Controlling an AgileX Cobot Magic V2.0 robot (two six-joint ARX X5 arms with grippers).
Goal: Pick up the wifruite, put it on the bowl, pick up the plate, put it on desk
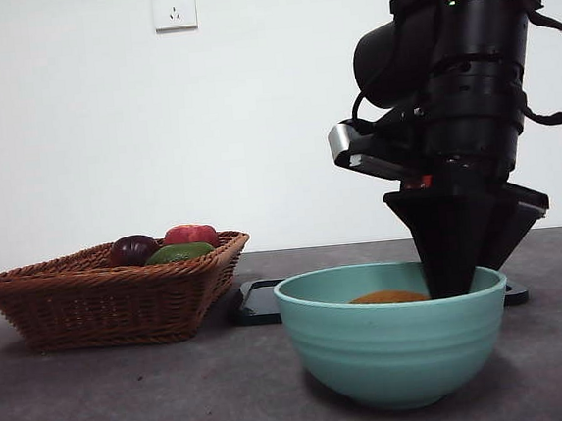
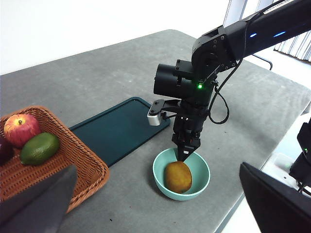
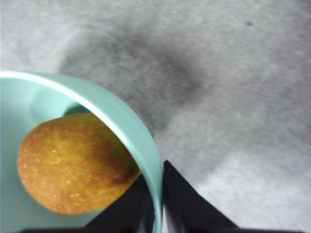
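Observation:
The orange-tan wifruite [image 2: 178,177] lies inside the mint-green bowl [image 1: 392,349], which stands on the grey desk [image 1: 130,401]. My right gripper [image 1: 450,289] reaches down from above onto the bowl's rim [image 3: 121,116]. One jaw is inside beside the wifruite [image 3: 73,162], the other outside, and they are shut on the rim. A flat dark green plate or tray [image 2: 116,131] lies on the desk just behind the bowl. My left gripper [image 2: 158,166] hangs open, high and away, holding nothing.
A brown wicker basket [image 1: 111,294] stands at the left with a red apple [image 2: 20,128], a green fruit [image 2: 40,148] and a dark purple fruit [image 1: 132,250]. The desk's edge [image 2: 228,213] runs close to the bowl.

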